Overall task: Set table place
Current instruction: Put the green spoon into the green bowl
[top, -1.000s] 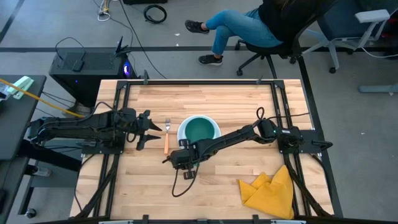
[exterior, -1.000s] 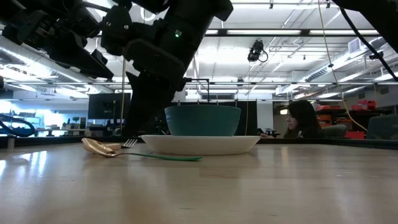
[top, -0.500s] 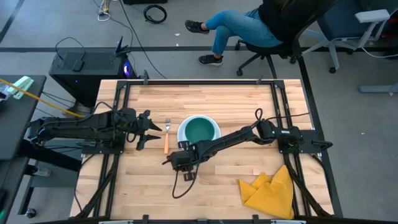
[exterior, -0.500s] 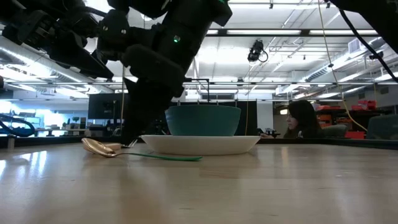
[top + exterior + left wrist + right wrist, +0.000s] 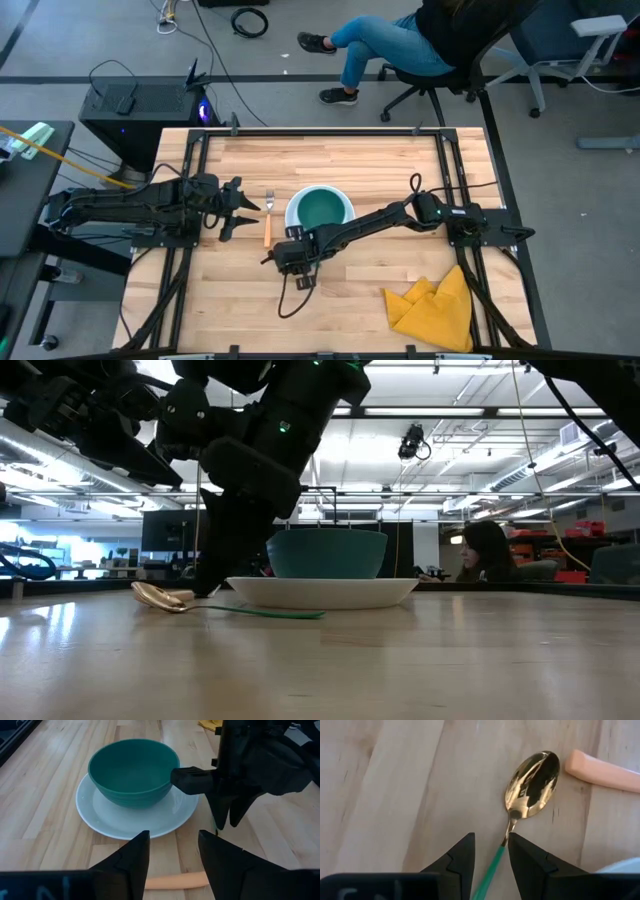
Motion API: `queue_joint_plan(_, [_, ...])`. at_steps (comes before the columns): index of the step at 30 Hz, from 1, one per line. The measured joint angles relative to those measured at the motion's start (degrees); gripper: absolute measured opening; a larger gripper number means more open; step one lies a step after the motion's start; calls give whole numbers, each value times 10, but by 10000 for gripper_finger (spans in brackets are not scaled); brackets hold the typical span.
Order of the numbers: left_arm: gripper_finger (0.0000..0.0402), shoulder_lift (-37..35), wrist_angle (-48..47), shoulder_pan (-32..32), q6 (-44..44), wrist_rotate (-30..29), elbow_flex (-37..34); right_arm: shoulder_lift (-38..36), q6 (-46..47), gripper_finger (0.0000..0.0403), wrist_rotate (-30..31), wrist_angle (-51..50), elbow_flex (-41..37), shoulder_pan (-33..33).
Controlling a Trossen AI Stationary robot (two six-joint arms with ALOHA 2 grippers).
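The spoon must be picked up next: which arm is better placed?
Right, probably. The right gripper is open directly over the spoon, straddling its handle; the left gripper waits beyond the fork.

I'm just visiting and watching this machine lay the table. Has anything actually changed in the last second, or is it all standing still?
Very little. In the low view the right gripper has shifted slightly over the spoon, whose green handle lies between its open fingers. The spoon lies flat on the table as before. The bowl, plate, fork, yellow cloth and the left gripper beside the fork look unchanged.
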Motion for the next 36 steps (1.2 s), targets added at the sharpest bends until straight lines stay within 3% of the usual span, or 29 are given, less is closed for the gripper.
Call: queue_joint_plan(36, [177,0,0,0,0,0,0,2,-3,124,-3,13,-26,-6])
